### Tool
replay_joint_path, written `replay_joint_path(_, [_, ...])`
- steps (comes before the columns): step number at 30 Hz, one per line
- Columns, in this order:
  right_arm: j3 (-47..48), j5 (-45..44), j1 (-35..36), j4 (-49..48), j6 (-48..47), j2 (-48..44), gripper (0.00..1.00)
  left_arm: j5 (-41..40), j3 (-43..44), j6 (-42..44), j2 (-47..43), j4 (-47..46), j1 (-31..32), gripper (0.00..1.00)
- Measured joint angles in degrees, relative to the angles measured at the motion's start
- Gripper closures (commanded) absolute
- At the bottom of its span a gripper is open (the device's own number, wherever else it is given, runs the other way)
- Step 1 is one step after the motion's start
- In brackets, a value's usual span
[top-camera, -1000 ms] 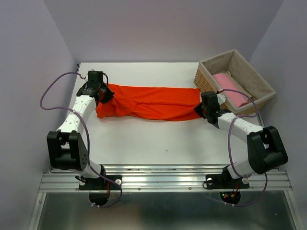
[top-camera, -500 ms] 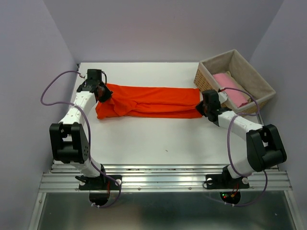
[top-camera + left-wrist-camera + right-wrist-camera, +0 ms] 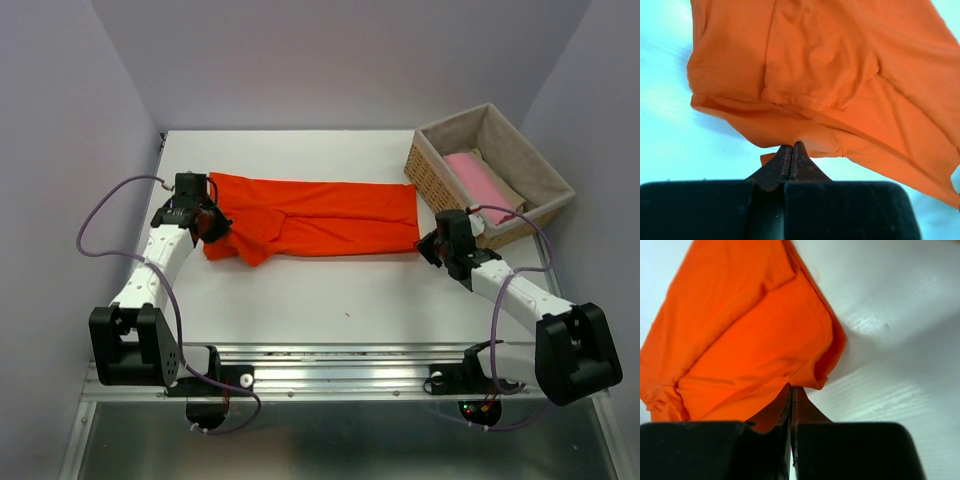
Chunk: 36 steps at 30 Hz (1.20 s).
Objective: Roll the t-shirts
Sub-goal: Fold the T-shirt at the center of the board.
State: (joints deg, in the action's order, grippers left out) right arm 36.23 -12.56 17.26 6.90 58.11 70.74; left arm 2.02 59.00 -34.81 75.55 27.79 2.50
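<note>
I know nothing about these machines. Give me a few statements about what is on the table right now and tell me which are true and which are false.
1. The orange t-shirt lies in a long band across the table. True.
2. Both grippers are open and clear of the cloth. False: the left gripper and the right gripper are each shut on an end of the orange t-shirt.
3. A pink shirt lies in the basket. True.
4. The basket stands at the near left corner. False: it stands at the far right corner.
</note>
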Motion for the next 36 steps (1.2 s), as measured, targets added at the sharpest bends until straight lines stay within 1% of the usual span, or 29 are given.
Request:
replay_joint_path(5, [-2.3,0.8,0.0,2.4,0.4,-2.3,0.99,0.3,-4.2,-0.2,-1.2,0.8,0.0,1.00])
replay_joint_path(12, [-2.2,0.4,0.0,3.0,0.6,-2.4,0.99,0.3,-3.8,-0.2,-1.0,0.7,0.0,1.00])
replay_joint_path(16, [-0.5,-0.9,0.0,3.1,0.0,0.3,0.99,0.1,-0.8,-0.1,1.6,0.4,0.0,1.00])
replay_joint_path(22, [4.9,-2.6,0.0,3.0,-1.7,6.7,0.99,-0.2,5.5,0.1,8.2,-1.5,0.0,1.00])
replay_joint_path(29, [10.7,-3.8,0.0,2.5,-3.1,14.2,0.99,-0.5,11.3,0.5,14.0,-2.3,0.0,1.00])
replay_joint_path(36, [13.7,-5.0,0.0,2.1,-3.9,17.9,0.99,-1.8,15.5,1.3,19.4,-2.7,0.0,1.00])
